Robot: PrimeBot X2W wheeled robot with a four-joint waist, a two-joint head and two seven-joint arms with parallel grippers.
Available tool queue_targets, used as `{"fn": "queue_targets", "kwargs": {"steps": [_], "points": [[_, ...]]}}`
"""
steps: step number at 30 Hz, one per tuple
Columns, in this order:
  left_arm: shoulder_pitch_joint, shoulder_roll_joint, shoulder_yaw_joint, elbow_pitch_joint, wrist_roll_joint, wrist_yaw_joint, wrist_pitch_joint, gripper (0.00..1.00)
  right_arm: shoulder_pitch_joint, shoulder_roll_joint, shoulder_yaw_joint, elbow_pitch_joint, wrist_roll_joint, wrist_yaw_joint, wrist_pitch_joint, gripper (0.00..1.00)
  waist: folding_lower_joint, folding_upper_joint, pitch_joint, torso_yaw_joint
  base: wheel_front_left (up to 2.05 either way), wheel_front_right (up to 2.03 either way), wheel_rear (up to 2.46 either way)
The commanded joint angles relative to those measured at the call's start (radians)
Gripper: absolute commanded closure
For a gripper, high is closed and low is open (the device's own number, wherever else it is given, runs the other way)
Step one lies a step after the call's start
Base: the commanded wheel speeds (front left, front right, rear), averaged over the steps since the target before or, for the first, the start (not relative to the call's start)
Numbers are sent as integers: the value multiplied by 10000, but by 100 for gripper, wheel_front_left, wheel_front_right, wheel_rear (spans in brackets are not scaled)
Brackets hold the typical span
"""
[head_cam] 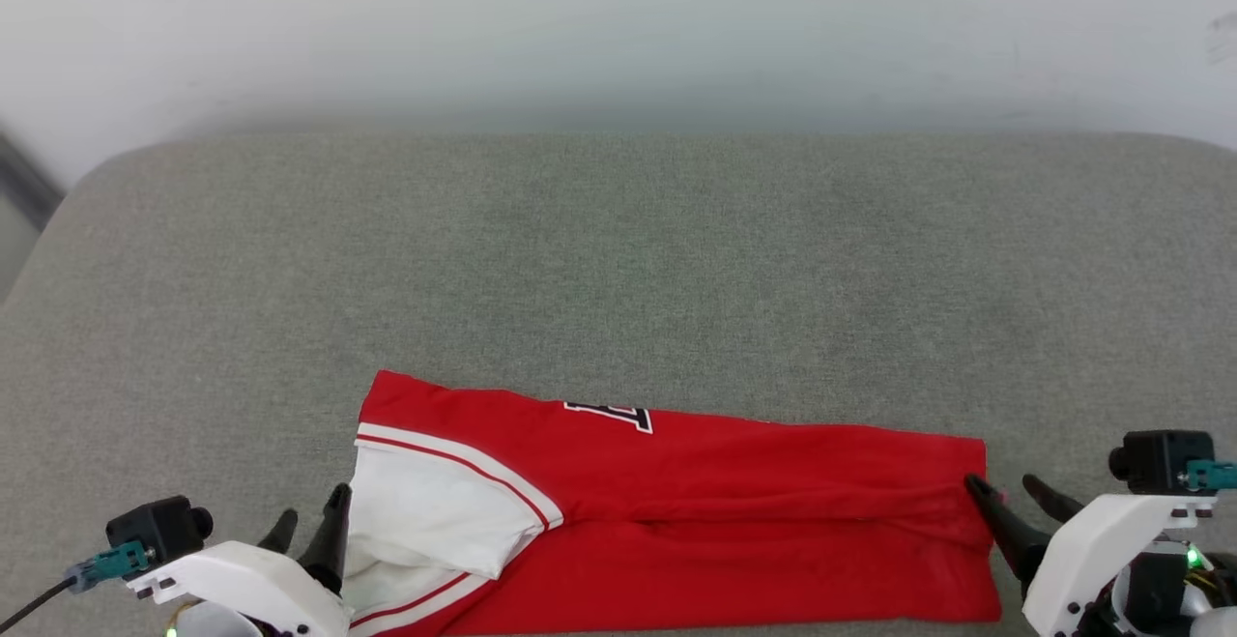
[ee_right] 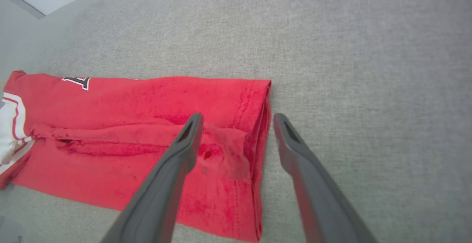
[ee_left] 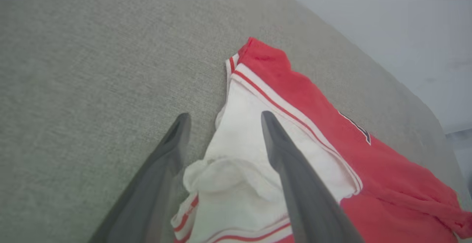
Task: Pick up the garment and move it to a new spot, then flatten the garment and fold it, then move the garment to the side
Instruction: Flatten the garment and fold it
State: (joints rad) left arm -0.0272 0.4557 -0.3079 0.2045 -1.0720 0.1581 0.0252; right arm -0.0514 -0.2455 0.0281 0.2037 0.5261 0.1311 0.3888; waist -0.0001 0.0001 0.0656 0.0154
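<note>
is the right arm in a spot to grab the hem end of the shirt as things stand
Probably yes. The right tool is open and straddles the hem of the garment: one finger over red cloth, one over the grey cushion. Nothing lies between.

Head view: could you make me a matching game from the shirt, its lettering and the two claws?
1 garment
2 lettering
3 left gripper
4 right gripper

a open, at the garment's white end
b open, at the garment's red end
c folded long on the grey surface
d black, by the far edge

Pairs: 1-c, 2-d, 3-a, 4-b
</note>
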Motion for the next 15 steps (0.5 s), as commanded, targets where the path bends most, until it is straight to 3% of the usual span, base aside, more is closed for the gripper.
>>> {"fn": "queue_targets", "kwargs": {"steps": [1,7,15], "points": [[-109,18,0,-71,115,17,-135,0,137,-72,-31,-118,31,-6,-1,0,1,-1,-144,-18,0,0,0],[-330,93,-276,-922,1484,316,-1439,0,204,-277,-680,-999,-45,-8,824,0,1,-1,-455,-70,0,0,0],[-742,59,-501,-1615,3025,850,-2568,0,-329,-179,-1355,-1142,-396,-8,2789,0,1,-1,-221,158,0,0,0]]}}
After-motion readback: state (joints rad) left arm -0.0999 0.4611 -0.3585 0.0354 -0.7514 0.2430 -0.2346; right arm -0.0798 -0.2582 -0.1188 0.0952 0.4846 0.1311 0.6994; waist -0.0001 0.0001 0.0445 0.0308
